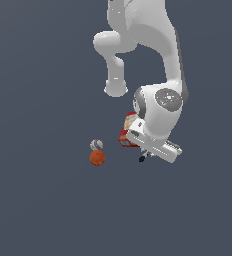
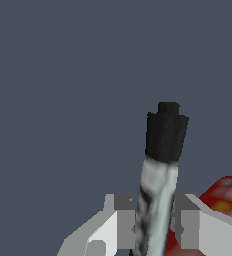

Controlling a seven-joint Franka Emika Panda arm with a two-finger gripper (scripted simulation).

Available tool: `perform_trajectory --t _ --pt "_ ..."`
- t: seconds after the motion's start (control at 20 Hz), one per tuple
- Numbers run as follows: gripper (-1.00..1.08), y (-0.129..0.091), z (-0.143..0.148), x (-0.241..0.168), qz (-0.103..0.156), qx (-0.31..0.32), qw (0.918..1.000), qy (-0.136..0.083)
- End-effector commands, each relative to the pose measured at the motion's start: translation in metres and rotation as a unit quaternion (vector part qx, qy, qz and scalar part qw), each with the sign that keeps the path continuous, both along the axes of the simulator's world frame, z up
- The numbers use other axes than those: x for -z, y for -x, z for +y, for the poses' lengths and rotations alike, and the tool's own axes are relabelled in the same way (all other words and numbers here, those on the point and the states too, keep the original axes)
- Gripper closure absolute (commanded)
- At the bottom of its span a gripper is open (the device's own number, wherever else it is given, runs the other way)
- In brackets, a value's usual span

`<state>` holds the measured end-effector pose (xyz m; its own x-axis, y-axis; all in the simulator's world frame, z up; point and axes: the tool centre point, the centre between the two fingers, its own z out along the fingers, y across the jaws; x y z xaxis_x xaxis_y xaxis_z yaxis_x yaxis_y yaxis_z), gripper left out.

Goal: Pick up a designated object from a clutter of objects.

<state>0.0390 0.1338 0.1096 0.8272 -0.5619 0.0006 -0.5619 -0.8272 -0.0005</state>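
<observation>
The designated object is a thin marker (image 2: 160, 165), black at its tip and pale grey-white along its body. It lies between the two fingers of my gripper (image 2: 155, 222), which press against both of its sides, so the gripper is shut on it. In the exterior view only the marker's dark end (image 1: 142, 158) pokes out under the hand, and the gripper's white body is plainly visible below the wrist. The rest of the clutter of objects lies close by: a flat red box (image 1: 127, 134), an orange ball (image 1: 97, 158) and a smaller white-purple ball (image 1: 96, 145).
A corner of the red box (image 2: 227, 197) sits right beside one finger in the wrist view. In the exterior view the two balls touch each other, well off toward the exterior view's left of the hand. The floor (image 1: 48, 210) is plain dark grey.
</observation>
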Motion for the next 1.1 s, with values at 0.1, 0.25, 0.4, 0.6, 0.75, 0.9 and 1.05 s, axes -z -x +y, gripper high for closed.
perform_trajectory --t 0.1,0.25,0.4,0.6,0.75,0.9,1.05 --pt "1.08 0.021 -0.031 -0.027 0.000 0.000 1.0000 0.000" --pt "1.08 0.034 -0.052 -0.046 0.000 0.000 1.0000 0.000" --pt "1.08 0.047 -0.073 -0.065 0.001 0.000 1.0000 -0.001" --pt "1.08 0.065 -0.102 -0.091 0.001 0.000 1.0000 -0.001" --pt "1.08 0.079 -0.124 -0.111 0.001 0.000 1.0000 -0.002" --pt "1.08 0.094 -0.147 -0.132 0.001 0.000 1.0000 -0.002" --pt "1.08 0.109 -0.172 -0.155 0.001 0.000 1.0000 -0.003"
